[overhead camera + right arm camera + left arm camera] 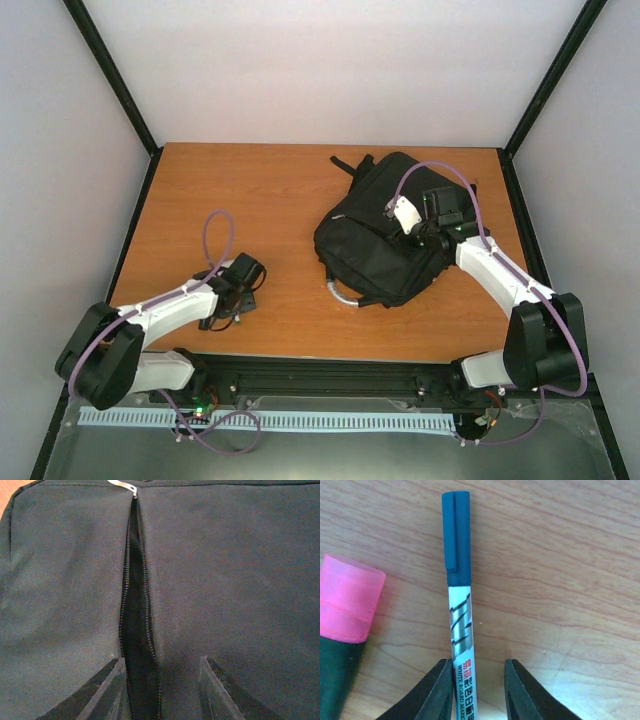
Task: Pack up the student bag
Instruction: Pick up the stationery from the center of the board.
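Two grippers in play, and both stand parted. The left gripper [479, 666] is low over the wooden table [250, 200], its black fingers [437, 690] spread around the barrel of a whiteboard marker [461, 615]. The finger on the left of the wrist view sits right against the barrel. The other stands off with bare wood showing between, so nothing is pinched. The marker lies flat, with a white printed barrel and a dark blue cap pointing away from the gripper. Near it, not touching, lies a highlighter [340, 630] with a translucent pink cap and a dark body. Over on the other side, the right gripper [161, 660] is down at the student bag [365, 255], its fingers spread on either side of a zip slit [134, 630]. The slit gapes open, dark inside, and narrows to a pale zip pull [122, 484] at the far end. Whether the fingertips press the fabric I cannot tell; they clamp nothing. The bag is big, black woven fabric, lying flat on the right half of the table toward the far edge. Black straps stick out at its far corner, and a pale grey loop handle [340, 293] pokes out on the near side. The left gripper is well apart from it, on the near left part of the table.
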`<state>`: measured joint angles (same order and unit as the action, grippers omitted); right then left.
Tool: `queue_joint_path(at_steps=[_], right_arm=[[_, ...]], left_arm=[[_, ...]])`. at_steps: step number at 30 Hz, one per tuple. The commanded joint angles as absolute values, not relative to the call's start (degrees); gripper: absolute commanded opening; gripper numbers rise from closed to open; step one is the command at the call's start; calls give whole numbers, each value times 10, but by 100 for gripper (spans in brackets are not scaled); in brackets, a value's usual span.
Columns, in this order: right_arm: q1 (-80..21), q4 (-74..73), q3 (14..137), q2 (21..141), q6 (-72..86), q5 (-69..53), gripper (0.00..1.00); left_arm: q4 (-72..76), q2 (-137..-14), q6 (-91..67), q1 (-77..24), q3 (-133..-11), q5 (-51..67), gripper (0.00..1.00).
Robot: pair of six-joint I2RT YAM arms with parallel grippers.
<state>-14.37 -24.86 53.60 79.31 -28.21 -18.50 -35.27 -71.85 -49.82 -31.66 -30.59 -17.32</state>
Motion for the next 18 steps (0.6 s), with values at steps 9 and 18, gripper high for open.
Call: queue_joint_path(at_steps=[9,18], right_arm=[[-140,-250,540,791,-283,-191,39],[-140,-251,541,792,-283,-190,39]], left_arm=[[-290,-717,-443,-311,-313,-45,9],[-257,-733,-381,-373,-330,71,1]])
